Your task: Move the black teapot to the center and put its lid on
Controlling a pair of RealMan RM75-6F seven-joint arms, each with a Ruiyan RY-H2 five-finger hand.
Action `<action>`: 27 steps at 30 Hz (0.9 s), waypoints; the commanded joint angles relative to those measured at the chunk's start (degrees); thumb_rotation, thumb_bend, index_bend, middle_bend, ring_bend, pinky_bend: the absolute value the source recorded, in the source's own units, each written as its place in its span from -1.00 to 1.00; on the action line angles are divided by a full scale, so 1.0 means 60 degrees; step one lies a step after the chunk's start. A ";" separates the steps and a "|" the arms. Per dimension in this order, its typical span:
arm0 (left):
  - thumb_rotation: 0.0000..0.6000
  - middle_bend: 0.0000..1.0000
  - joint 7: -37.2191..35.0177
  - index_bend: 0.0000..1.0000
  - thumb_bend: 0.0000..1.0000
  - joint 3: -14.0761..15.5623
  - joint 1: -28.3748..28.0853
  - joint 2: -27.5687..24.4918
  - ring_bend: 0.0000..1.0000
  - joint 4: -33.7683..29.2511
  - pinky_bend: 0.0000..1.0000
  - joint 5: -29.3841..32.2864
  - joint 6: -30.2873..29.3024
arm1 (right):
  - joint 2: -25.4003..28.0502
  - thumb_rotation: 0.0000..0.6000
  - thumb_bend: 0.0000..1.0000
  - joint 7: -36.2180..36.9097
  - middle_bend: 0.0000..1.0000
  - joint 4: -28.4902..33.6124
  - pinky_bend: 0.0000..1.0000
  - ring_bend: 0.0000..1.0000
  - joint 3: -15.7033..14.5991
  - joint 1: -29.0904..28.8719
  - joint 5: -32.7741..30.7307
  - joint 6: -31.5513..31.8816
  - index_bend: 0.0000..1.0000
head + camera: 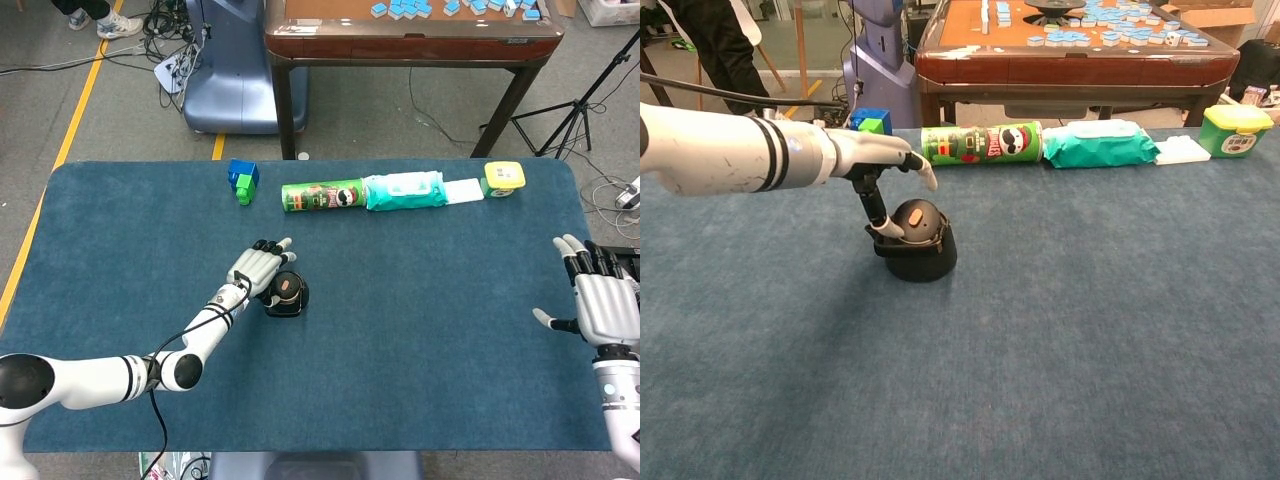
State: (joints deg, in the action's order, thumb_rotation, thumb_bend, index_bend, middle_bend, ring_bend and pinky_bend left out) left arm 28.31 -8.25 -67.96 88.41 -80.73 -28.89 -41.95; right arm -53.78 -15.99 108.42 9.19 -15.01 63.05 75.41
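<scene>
The black teapot (287, 296) (920, 255) stands on the blue table, left of the middle. Its dark lid (289, 286) (915, 220), with an orange knob, sits tilted on the pot's mouth, its far edge raised. My left hand (258, 270) (875, 160) hovers just left of the pot. Its fingers are spread and raised off the lid, while the thumb reaches down to the lid's left edge. My right hand (605, 305) stays at the table's right edge, fingers apart, holding nothing; the chest view does not show it.
Along the far edge lie blue and green blocks (242, 180), a green crisp can (322, 195) (980, 143), a teal wipes pack (404, 190) (1100, 143), a white packet (463, 190) and a yellow-lidded tub (504, 178) (1237, 130). A wooden table stands beyond.
</scene>
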 commanded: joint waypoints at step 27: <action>0.04 -1.00 -0.0032 -0.27 -0.49 0.0157 0.0163 -0.0495 -1.00 -0.0757 -1.00 -0.0169 -0.0570 | 0.0033 1.00 -0.81 0.0073 -0.80 0.0093 -1.00 -1.00 0.0047 0.0031 0.0098 0.0012 -0.82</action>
State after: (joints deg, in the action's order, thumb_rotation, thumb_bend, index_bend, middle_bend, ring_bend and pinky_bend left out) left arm 28.07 -7.36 -66.94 85.41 -85.32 -29.96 -45.39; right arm -53.59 -15.55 108.98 9.48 -14.83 63.63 75.48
